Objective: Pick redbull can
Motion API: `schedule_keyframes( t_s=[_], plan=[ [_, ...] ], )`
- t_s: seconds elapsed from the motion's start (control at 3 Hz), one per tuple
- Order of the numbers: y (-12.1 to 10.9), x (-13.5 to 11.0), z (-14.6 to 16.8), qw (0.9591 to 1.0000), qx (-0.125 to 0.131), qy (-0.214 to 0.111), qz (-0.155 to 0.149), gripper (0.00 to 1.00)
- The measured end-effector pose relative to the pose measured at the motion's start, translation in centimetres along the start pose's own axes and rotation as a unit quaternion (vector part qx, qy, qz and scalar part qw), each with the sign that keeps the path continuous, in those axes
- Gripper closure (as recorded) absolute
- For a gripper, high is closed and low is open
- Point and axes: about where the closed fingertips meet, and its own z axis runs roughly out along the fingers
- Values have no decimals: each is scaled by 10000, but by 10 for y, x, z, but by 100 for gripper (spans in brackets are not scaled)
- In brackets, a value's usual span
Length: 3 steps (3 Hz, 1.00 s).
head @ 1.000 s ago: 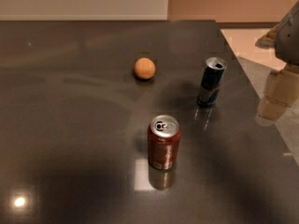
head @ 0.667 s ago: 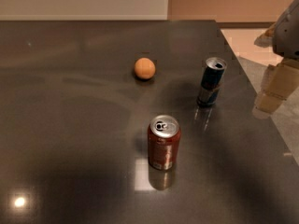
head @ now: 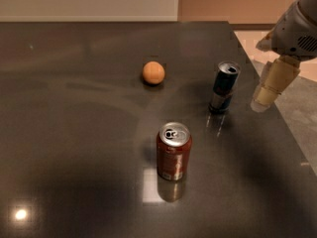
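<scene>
Step in hand: approach, before the grasp. The redbull can (head: 224,87) stands upright on the dark bench (head: 74,113), near the bench's right edge, with its silver top open to view. The end effector (head: 262,99) hangs just beside the can on its right, over the bench edge and clear of the can; it holds nothing, and how far it is open cannot be told from this view. An orange (head: 153,72) lies well apart to the can's left, and a red soda can (head: 174,151) stands nearer the camera, also apart. Next move, as judged: bring the end effector leftward and level with the can body, straddle the can, then close. Contact made too early may tip the slim can.
</scene>
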Motion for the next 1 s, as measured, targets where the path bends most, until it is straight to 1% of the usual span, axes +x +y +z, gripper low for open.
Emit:
schedule_keyframes(
  t_s=[0.67,1.0],
  plan=[
    [-22,-20,36,9988,-160,-450,81,0],
    [-28,-29,52,9976,-267,-621,116,0]
  ],
)
